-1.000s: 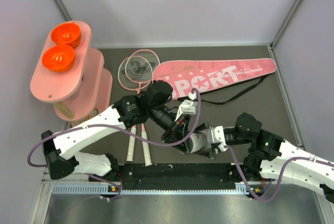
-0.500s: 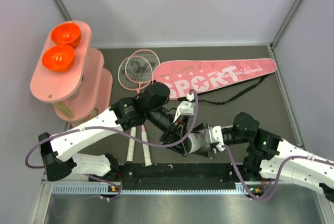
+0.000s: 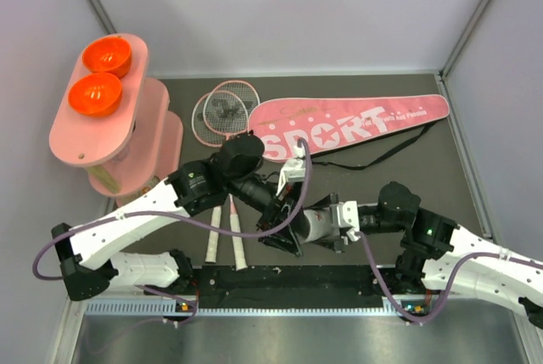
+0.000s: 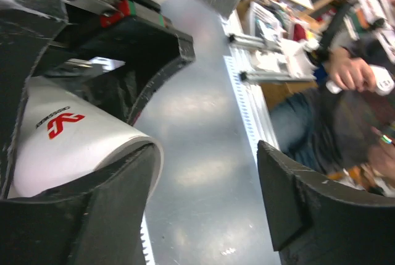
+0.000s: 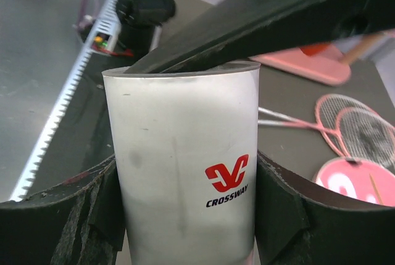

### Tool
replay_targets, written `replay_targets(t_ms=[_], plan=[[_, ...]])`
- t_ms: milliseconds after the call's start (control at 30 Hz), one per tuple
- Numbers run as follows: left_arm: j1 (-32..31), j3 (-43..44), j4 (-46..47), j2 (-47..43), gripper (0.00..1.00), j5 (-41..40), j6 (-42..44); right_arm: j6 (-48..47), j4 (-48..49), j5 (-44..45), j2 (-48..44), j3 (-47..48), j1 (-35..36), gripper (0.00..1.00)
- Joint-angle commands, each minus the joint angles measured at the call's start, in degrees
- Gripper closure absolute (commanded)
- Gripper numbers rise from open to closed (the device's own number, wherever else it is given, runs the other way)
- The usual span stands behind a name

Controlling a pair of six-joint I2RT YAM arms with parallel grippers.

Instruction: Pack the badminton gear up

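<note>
Right wrist, white tube (image 5: 179,154) w/ red logo, CROSSWAY lettering

You get only a sliver of the tube (image 3: 318,225) from above; the right wrist view cuts off its lower end, and the left arm (image 3: 127,220) hides the rackets (image 3: 222,114) midway.

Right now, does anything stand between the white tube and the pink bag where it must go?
Yes. The left gripper is open at the mouth of the tube, one finger across its rim, and that arm's wrist lies between the tube, gripped by the right gripper, and the wide end of the bag. It should withdraw first.
</note>
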Motion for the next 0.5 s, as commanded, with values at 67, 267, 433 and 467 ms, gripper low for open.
replay_targets(t_ms=[67,267,433,467], plan=[[4.1,-0.1,3.0,-4.3,0.20,-41.1,3.9,2.9,3.5,12.9,-1.1,3.8,2.0,0.73],[4.4,-0.5,6.3,-15.6,0.17,-62.2,-0.5,4.4,-0.3,23.6,-2.0,0.4,1.9,0.73],[4.6,-2.3,5.1,-21.0,0.14,-72.7,-0.5,5.8,-2.1,35.7,2.4,1.9,1.9,0.71],[4.6,-2.4,4.3,-21.2,0.14,-73.6,-0.4,5.8,-2.4,36.9,4.0,2.5,1.9,0.71]])
